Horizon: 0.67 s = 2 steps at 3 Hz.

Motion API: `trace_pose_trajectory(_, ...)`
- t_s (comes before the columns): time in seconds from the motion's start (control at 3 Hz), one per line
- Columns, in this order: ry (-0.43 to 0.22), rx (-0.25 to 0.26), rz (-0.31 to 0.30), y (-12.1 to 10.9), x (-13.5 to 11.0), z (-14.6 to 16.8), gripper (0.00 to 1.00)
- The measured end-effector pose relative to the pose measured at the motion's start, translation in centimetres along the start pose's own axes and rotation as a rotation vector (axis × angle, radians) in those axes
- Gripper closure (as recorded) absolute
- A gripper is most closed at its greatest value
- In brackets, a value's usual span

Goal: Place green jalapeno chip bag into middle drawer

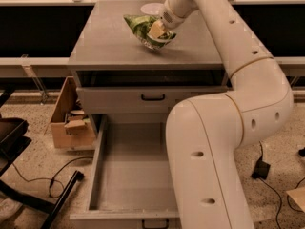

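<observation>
The green jalapeno chip bag (141, 26) is held just above the grey cabinet top (105, 42), with its shadow on the surface under it. My gripper (157, 31) is shut on the bag's right side, reaching in from the right at the end of the white arm (238, 56). The middle drawer (128, 175) is pulled wide open below, its grey bed bare, with its black handle (155, 222) at the bottom edge. My arm's thick lower link covers the drawer's right side.
A white bowl (151, 7) sits at the back of the cabinet top behind the bag. The closed upper drawer front (119, 100) has a black handle. A cardboard box (71, 125) stands on the floor at left, with a black chair base (28, 194) and cables nearby.
</observation>
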State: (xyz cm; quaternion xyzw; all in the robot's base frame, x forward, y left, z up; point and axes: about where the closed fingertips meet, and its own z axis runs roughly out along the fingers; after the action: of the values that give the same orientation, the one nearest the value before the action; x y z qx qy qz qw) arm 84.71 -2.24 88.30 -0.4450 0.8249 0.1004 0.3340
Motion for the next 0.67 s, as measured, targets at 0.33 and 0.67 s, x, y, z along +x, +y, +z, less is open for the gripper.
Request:
trace_pose_trajectory(0.33, 0.005, 0.066, -0.012, -1.4, 1.4, -6.3, 1.0)
trace_pose_trajectory(0.67, -0.029, 0.1, 0.012, -0.9, 3.3, -12.9, 1.0)
